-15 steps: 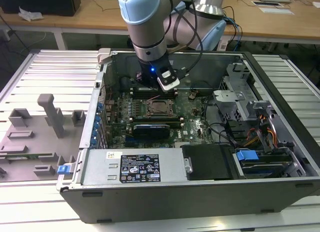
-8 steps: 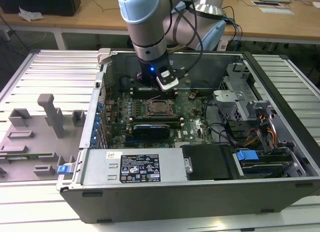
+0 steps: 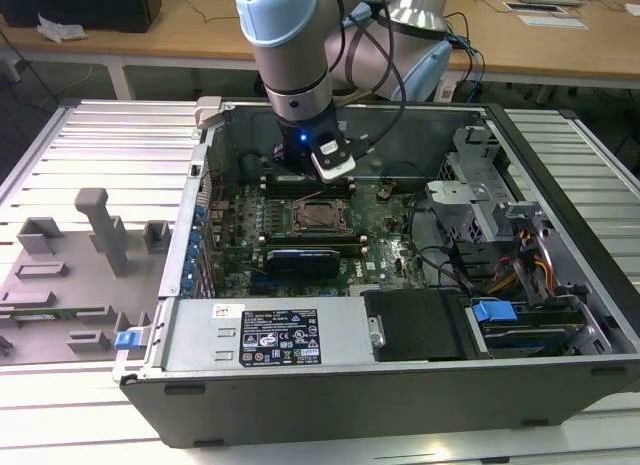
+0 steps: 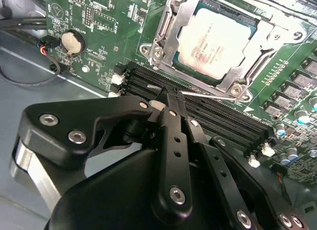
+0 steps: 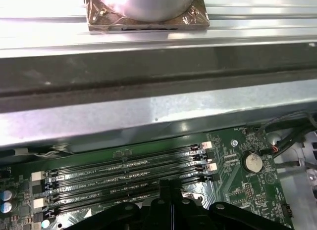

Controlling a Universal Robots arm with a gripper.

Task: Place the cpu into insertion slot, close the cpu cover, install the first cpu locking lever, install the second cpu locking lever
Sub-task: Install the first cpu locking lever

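The cpu (image 4: 214, 41), a pale silver square chip, lies flat in the insertion slot (image 4: 148, 50) on the green board. The cpu cover (image 4: 167, 33), a silver frame plate, lies down over the chip's edges. A thin wire locking lever (image 4: 208, 95) runs along the socket's side next to the black memory slots. My gripper (image 4: 171, 98) is shut, its black fingers pressed together with the tips right at this lever; whether they touch it I cannot tell. In the exterior view the gripper (image 3: 303, 175) hangs just behind the socket (image 3: 320, 214). The first wrist view has the fingers (image 5: 171, 193) over the memory slots.
Long black memory slots (image 5: 124, 173) lie under the gripper. A coin battery (image 4: 72, 42) and black cables (image 4: 29, 67) sit nearby. The case wall (image 5: 158, 111) rises close behind. A black finned card (image 3: 302, 261), the power supply (image 3: 270, 335) and drive bays (image 3: 520, 315) fill the case front.
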